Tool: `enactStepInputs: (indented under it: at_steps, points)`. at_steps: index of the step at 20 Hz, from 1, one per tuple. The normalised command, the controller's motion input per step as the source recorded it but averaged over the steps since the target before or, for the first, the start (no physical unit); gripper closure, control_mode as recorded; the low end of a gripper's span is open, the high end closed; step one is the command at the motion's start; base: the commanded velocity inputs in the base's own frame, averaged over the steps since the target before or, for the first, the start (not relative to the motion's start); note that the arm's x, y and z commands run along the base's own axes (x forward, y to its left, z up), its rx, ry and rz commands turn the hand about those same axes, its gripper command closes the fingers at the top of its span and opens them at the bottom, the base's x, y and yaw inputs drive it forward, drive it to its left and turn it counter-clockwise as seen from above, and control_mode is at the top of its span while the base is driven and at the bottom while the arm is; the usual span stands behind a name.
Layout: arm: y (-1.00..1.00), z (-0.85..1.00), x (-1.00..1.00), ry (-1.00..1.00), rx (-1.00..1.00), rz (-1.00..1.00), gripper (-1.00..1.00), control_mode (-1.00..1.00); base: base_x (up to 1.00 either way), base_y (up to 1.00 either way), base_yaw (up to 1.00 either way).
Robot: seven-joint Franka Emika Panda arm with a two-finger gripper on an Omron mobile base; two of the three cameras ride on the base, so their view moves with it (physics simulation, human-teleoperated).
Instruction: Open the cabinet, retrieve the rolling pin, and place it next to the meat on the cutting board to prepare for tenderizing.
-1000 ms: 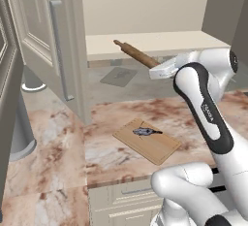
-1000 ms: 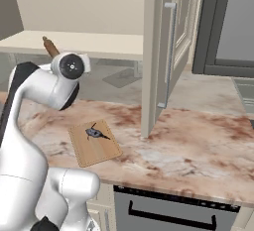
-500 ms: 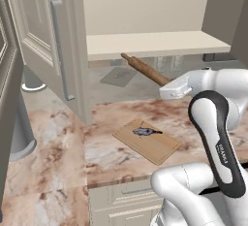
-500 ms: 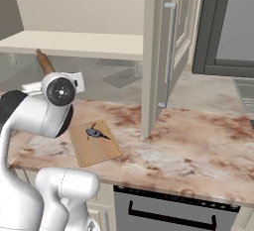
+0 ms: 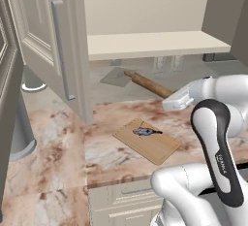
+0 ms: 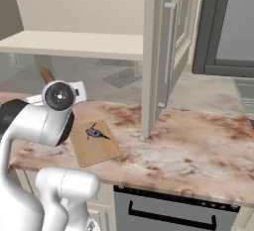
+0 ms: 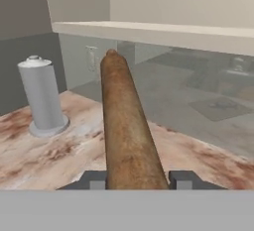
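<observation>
Rolling pin lowered from shelf level toward the counter, clamped in the gripper.

The cabinet [image 5: 53, 50] door stands open at left; over the last second the rolling pin [image 5: 147, 85] has descended below the shelf [image 5: 155, 43], so placement comes next. The cutting board [image 5: 150, 142] with the meat [image 5: 145, 132] lies centre, below the pin. At right, the gripper [image 5: 175, 102] holds the pin's near end above the marble counter [image 5: 53, 157]; grey backsplash behind.

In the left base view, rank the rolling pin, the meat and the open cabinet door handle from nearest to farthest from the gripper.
1. rolling pin: held in the gripper, sticking out up-left over the counter.
2. meat: on the cutting board, below and left of the gripper.
3. cabinet door handle: far left, on the open door.
</observation>
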Motion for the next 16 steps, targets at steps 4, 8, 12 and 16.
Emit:
enactStepInputs:
  at_steps: [4, 8, 12, 16]
  points:
    - [-0.20, -0.29, 0.01, 0.03, -0.06, 0.04, 1.00, -1.00, 0.00, 0.00, 0.00]
    - [-0.16, -0.30, 0.06, 0.02, -0.03, 0.08, 1.00, -1.00, 0.00, 0.00, 0.00]
    - [-0.10, -0.39, 0.01, 0.01, -0.03, 0.10, 1.00, -1.00, 0.00, 0.00, 0.00]
    - [-0.03, -0.44, 0.02, 0.04, -0.05, 0.10, 1.00, -1.00, 0.00, 0.00, 0.00]
